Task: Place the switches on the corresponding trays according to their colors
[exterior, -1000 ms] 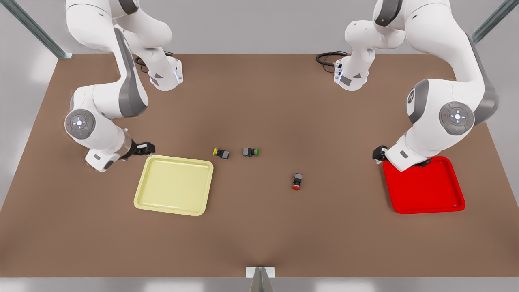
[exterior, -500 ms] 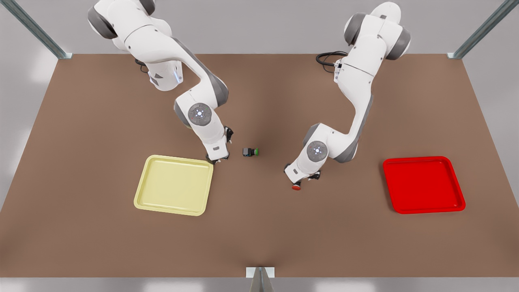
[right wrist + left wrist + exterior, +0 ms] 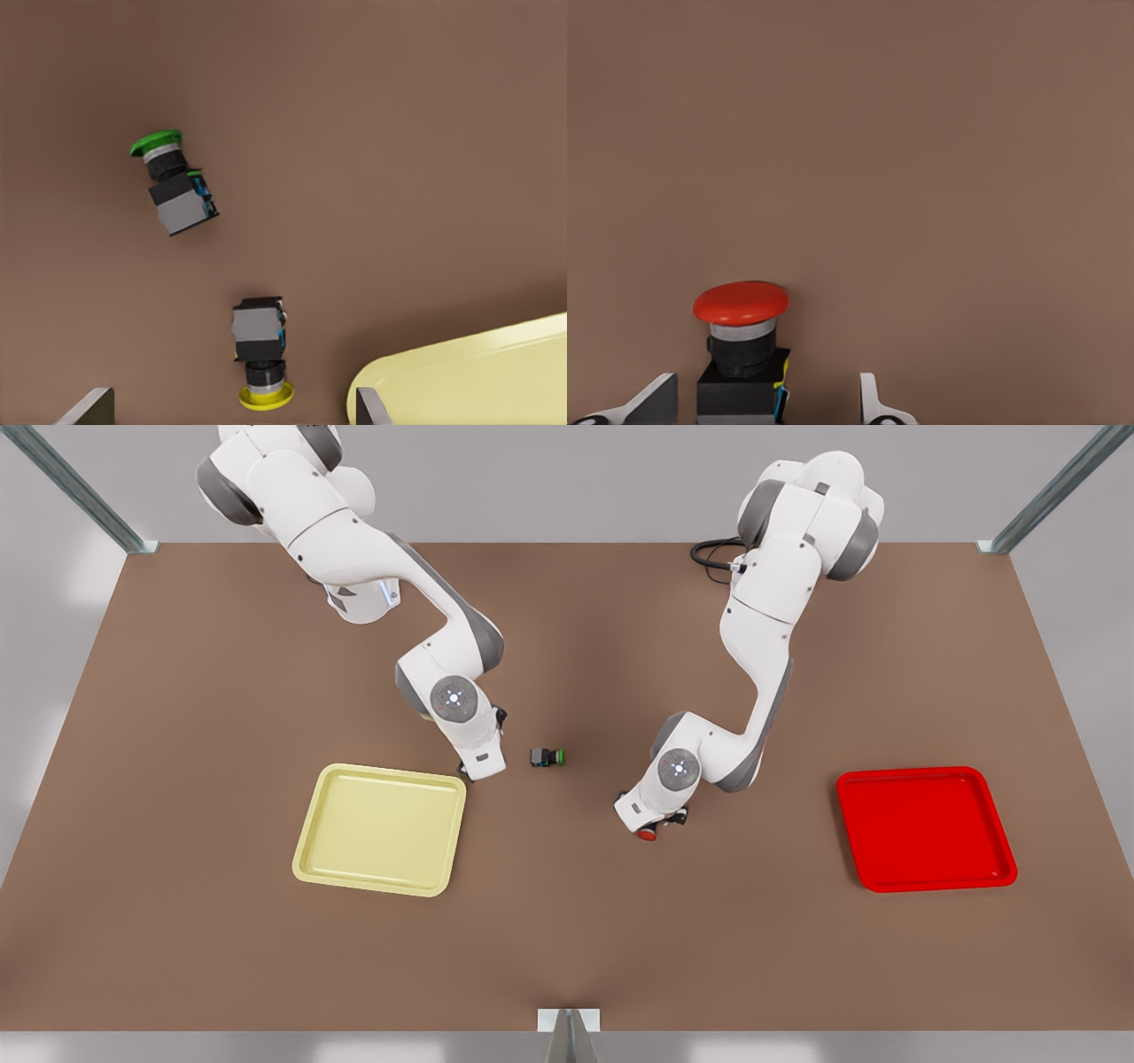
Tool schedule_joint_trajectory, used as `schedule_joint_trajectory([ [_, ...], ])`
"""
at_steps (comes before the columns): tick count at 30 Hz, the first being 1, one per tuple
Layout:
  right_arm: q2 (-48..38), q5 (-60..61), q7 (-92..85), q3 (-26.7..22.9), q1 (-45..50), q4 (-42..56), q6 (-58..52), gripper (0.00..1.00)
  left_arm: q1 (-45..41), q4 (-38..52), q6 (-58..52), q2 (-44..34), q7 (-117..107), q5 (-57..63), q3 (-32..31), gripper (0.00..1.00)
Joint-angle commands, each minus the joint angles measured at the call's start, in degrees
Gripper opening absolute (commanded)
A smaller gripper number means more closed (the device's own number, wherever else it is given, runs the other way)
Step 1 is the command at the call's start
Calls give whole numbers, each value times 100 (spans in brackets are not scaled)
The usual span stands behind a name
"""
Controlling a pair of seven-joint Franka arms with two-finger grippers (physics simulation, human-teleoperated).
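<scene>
The red-capped switch (image 3: 741, 305) lies on the brown table between the open fingers of my left gripper (image 3: 762, 395), which hangs low over it at the front view's right of centre (image 3: 656, 822); its red cap (image 3: 648, 834) pokes out below the wrist. The yellow-capped switch (image 3: 260, 350) lies between the wide-open fingers of my right gripper (image 3: 229, 403), just off the corner of the pale yellow tray (image 3: 469, 372). In the front view this gripper (image 3: 476, 771) hides that switch. The yellow tray (image 3: 381, 828) and the red tray (image 3: 926, 828) hold nothing.
A green-capped switch (image 3: 547, 757) lies on its side between the two grippers, close to my right gripper (image 3: 173, 190). Metal frame posts stand at the table's far corners, and a small bracket (image 3: 568, 1020) sits at the near edge.
Both arms swung in from beside their trays to the table's middle and sank lower over the switches. The switches have not moved.
</scene>
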Motion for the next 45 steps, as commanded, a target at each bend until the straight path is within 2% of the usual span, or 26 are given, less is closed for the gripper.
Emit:
schedule_joint_trajectory([
  [1, 0, 0, 0, -6, 1, -13, -4, 100, 0, 0, 0, 1, 0, 3, 1, 69],
  [2, -26, -9, 0, 3, 1, -127, 5, 100, 0, 0, 0, 10, 0, 3, 1, 64],
  [5, -44, -17, -114, 3, 1, -241, 49, 100, 0, 0, 0, 10, 9, 3, 1, 62],
  [8, 26, -26, -650, -6, -7, -531, 611, 100, 8, 9, 0, 10, 17, 3, 1, 60],
  [23, 606, -211, -932, -33, -34, -856, 1481, 100, 8, 9, 0, 27, 17, 3, 10, 57],
  [43, 861, -457, -826, -191, 37, -1041, 1877, 100, 17, 44, -53, -34, 44, 3, 71, 52],
  [44, 896, -457, -826, -200, 37, -1041, 1895, 99, 17, 44, -44, -34, 52, 3, 71, 52],
  [45, 905, -457, -826, -200, 37, -1041, 1903, 91, 17, 53, -53, -52, 61, 3, 80, 52],
])
